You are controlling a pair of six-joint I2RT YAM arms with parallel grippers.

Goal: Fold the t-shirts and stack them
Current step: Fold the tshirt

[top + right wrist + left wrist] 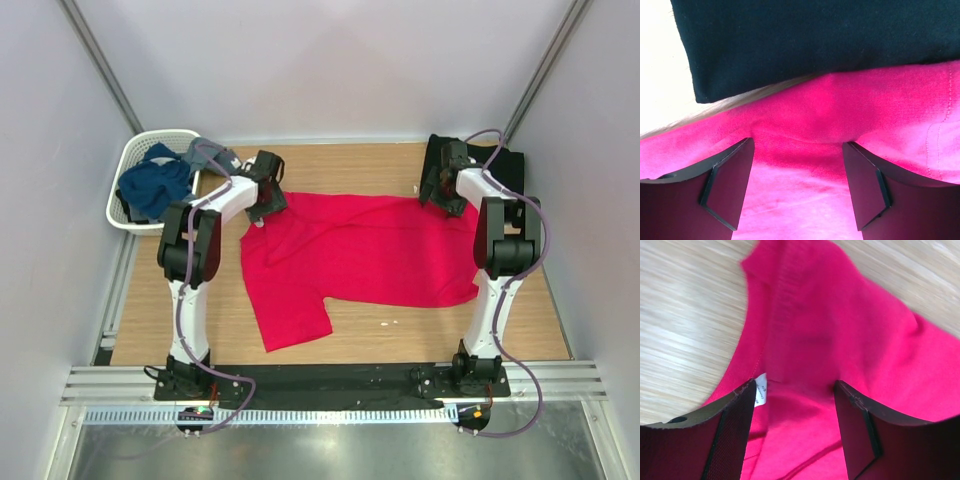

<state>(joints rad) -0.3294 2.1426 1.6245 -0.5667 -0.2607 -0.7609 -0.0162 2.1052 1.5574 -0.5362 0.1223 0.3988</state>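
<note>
Your left fingers (735, 430) stand apart over the collar end of the red t-shirt (350, 250), and your right fingers (730, 185) stand apart over its opposite edge, with no cloth pinched. The red t-shirt lies spread across the middle of the bench (420, 335). The black t-shirt (815, 40) sits at the far right corner, against that edge.

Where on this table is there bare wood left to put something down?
The table is bare in the near strip beside the red t-shirt, widest right of its sleeve, and in the far strip between basket and black t-shirt. The middle is covered; both far corners are crowded.
</note>
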